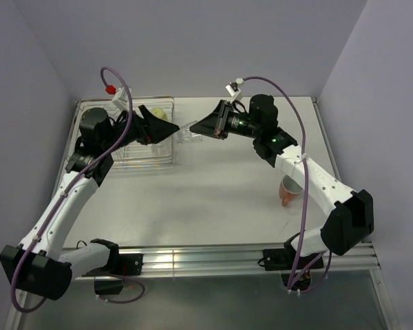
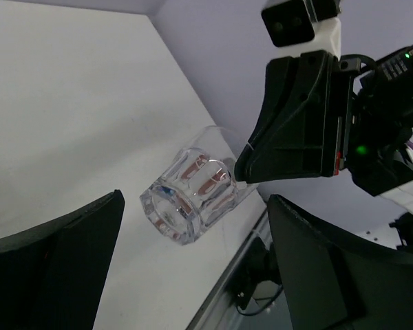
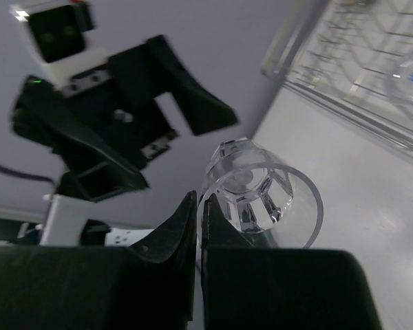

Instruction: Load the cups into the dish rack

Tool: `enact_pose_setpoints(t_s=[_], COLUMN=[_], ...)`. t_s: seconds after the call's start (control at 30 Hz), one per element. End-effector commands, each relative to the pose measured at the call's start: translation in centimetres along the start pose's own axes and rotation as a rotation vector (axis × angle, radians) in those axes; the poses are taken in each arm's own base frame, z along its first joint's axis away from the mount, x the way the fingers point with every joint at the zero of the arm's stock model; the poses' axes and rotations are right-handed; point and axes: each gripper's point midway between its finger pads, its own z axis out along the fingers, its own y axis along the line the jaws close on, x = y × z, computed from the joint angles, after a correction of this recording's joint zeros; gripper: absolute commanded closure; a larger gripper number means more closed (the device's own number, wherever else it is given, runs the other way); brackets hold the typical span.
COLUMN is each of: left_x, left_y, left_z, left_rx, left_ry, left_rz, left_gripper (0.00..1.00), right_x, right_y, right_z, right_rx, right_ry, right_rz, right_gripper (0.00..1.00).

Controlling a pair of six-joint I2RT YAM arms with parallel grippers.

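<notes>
A clear faceted glass (image 1: 188, 132) hangs tilted in the air just right of the dish rack (image 1: 134, 162). My right gripper (image 3: 198, 199) is shut on its rim, one finger inside and one outside the glass (image 3: 261, 192). My left gripper (image 1: 166, 128) faces it from the rack side and is open. In the left wrist view the glass (image 2: 189, 196) points its thick base at the camera, just ahead of the wide-spread fingers (image 2: 69, 254), touching neither. A pale yellow-green mug (image 1: 160, 114) sits in the rack. An orange-salmon mug (image 1: 286, 191) stands on the table by the right arm.
The wire dish rack (image 3: 358, 62) lies at the back left of the table, with a clear round shape (image 3: 407, 77) inside it. The right arm's forearm (image 1: 316, 179) passes over the orange mug. Walls close the table at the back and on both sides.
</notes>
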Motion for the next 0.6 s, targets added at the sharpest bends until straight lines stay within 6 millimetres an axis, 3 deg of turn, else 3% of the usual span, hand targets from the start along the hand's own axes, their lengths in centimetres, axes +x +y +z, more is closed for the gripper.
enact_pose_setpoints(t_s=[0.0,0.03,0.23,0.57], left_x=[0.0,0.1,-0.3,-1.0], left_y=[-3.5,-3.5,-4.4,-6.1], left_z=[0.4,0.6,0.9,-0.2], left_rx=[0.229,0.239,0.314,0.361], left_ry=[0.048,0.052,0.041,0.008], left_rz=[-0.018,-0.034,-0.051,-0.056], left_gripper=[0.08,0.07,0.09,0.27], right_x=[-1.8,-2.0,-2.0,-1.8], right_y=[7.9,8.8,9.6,8.9], right_z=[-0.3,-0.5,-0.3,-0.3], right_rx=[-0.302,-0.347,-0.436,-0.454], right_ry=[-0.001,-0.008,0.005,0.004], right_rz=[0.005,-0.011,0.058,0.102], right_gripper=[1.00,1.00,1.00,1.00])
